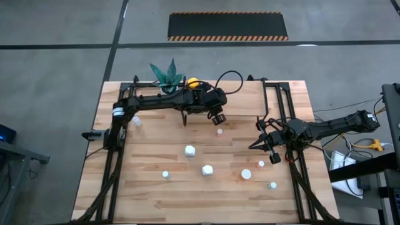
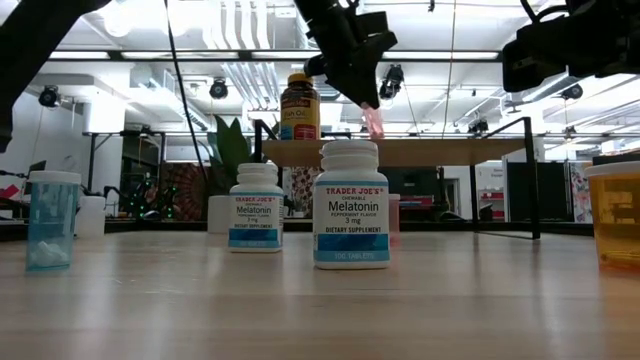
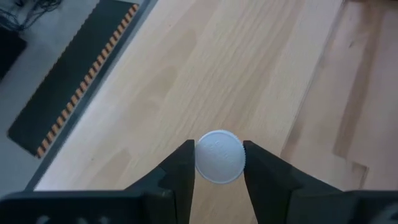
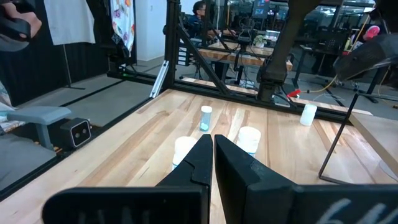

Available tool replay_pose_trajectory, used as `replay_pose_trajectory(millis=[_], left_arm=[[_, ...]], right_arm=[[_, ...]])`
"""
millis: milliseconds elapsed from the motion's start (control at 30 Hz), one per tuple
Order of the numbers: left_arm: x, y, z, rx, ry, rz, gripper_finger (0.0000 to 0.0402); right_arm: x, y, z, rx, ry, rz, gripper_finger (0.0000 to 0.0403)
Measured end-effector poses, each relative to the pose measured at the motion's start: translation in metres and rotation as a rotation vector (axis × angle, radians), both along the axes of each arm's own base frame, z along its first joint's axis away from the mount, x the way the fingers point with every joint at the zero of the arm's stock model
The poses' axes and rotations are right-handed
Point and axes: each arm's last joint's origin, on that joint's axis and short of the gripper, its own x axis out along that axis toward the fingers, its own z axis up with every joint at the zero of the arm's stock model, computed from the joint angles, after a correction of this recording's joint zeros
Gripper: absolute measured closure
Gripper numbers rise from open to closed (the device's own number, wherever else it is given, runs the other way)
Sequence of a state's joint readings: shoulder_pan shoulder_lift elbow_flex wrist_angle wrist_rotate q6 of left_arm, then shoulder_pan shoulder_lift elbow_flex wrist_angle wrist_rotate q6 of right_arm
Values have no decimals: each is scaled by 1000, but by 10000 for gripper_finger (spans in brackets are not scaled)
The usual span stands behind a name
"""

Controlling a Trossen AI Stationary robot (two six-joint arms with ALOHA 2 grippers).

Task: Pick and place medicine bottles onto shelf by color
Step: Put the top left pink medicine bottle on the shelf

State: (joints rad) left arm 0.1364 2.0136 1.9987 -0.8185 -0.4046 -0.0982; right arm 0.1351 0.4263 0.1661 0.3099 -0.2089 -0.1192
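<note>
The tabletop (image 1: 156,187) is pale butcher-block wood with long plank seams, and the shelf (image 2: 440,151) is a thin light-wood board on slim black metal legs near its far edge. On that board stands an amber bottle with a yellow cap (image 2: 299,106), rounded and glossy. The left gripper (image 3: 217,163) hangs above the shelf, its two dark, flat-sided fingers (image 3: 180,171) pressed against either side of a small bottle with a round, matte white cap (image 3: 218,157); in the low view this bottle hangs below the fingers and glows pinkish and translucent. Scattered on the table in front of the shelf are more cylindrical bottles: two white plastic Melatonin bottles (image 2: 350,205) with ribbed caps and printed labels, a clear bluish vial (image 2: 51,219), and a translucent orange container (image 2: 615,215) at the edge. The right gripper (image 4: 213,146) is raised over the table's right side, well apart from the shelf, its fingers pressed together and empty.
</note>
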Motion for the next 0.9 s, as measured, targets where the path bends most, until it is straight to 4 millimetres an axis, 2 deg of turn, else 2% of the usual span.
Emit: replay_pose_trajectory(millis=[300,533,767,900], left_arm=[[0,0,-1,-3,1,0,230],[-1,0,2,-1,-2,0,221],[-18,-11,30,10,-61,-19,221],[-34,-36,52,15,-87,-86,221]], right_arm=[[0,0,0,7,2,-1,394],[0,0,0,7,2,-1,394],[0,0,-2,2,19,-1,394],[2,-1,-3,0,36,-52,394]])
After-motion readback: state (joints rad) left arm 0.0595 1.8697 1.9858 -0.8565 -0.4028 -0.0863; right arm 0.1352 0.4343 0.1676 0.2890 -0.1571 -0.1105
